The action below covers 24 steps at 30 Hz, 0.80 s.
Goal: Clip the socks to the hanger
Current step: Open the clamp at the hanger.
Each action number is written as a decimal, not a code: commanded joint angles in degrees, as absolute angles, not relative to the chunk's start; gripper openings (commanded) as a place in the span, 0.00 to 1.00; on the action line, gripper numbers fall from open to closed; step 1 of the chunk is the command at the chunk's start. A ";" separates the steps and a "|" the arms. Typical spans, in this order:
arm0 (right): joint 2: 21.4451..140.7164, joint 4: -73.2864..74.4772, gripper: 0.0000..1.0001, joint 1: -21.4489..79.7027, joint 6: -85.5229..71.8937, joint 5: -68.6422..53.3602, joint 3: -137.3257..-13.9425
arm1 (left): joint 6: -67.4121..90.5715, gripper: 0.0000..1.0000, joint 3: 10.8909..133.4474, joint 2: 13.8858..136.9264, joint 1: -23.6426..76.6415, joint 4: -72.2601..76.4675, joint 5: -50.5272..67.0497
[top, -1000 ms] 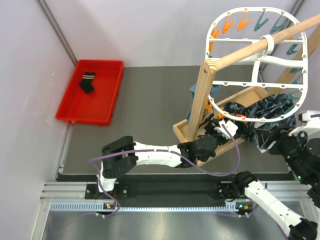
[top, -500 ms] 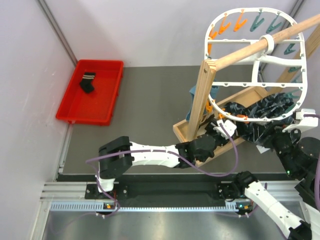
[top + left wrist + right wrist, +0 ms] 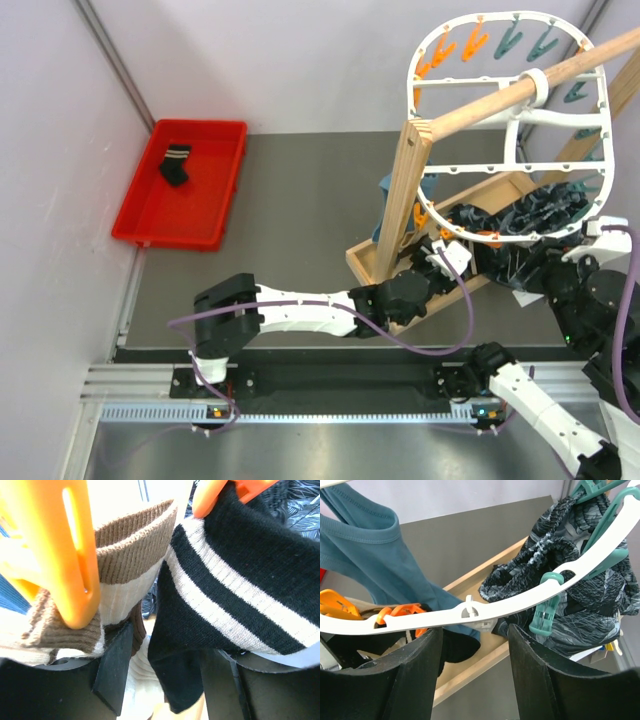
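The white oval hanger hangs on the wooden pole, ringed with orange and teal pegs. In the left wrist view, an orange peg clips a brown and cream sock, and another orange peg clips a black sock with white stripes. My left gripper is open just below them, and both socks' lower ends hang between its jaws. My right gripper is partly open just under the hanger's rim, touching nothing. Another black striped sock lies in the red tray.
The wooden rack has a slanted pole, a post and a wooden base box. A teal garment and dark patterned cloth hang from the hanger, with a teal peg on the rim. Walls stand on both sides.
The hanger has swung slightly, its rim shifting a little. My right wrist has moved slightly back and down. My left arm's elbow has slid a bit left while its gripper stays at the socks.
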<state>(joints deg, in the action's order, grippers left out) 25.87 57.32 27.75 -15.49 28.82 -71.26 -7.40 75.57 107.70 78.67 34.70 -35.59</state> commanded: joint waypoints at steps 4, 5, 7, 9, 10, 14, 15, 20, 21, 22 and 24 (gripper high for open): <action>25.49 55.55 0.54 28.04 -14.77 31.37 -71.98 | -6.77 0.59 75.32 104.24 78.66 36.47 -35.33; 25.40 55.81 0.54 28.04 -14.68 31.81 -71.98 | -6.77 0.59 75.24 104.33 78.75 36.56 -35.33; 25.31 56.07 0.54 28.04 -14.77 31.82 -71.98 | -6.68 0.58 75.32 104.33 78.75 36.30 -35.25; 24.70 55.55 0.54 28.04 -14.77 31.64 -71.55 | -6.51 0.59 75.15 104.06 78.66 36.21 -35.07; 24.52 55.29 0.54 28.04 -14.68 31.73 -70.85 | -6.24 0.58 75.06 103.98 78.75 36.30 -34.98; 23.38 52.92 0.54 28.04 -14.50 31.65 -68.12 | -5.98 0.58 74.62 103.45 78.75 36.21 -34.63; 23.12 51.78 0.55 28.04 -14.41 31.55 -67.33 | -5.98 0.58 74.62 103.45 78.75 36.12 -34.72; 22.41 47.91 0.54 28.04 -13.28 31.82 -65.83 | -5.45 0.59 74.09 102.75 78.75 36.04 -34.63; 22.59 47.47 0.54 28.04 -13.01 31.82 -65.66 | -5.36 0.58 74.00 102.57 78.75 36.04 -34.63; 22.59 46.16 0.54 28.04 -12.75 31.56 -65.48 | -5.19 0.58 73.92 102.48 78.75 36.04 -34.54; 22.59 45.09 0.54 28.04 -12.39 31.55 -64.95 | -5.19 0.58 73.83 102.31 78.66 35.95 -34.45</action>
<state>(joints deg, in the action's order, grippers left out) 22.96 51.35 27.75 -13.85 30.57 -65.21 -5.93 74.35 106.13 78.67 34.44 -35.03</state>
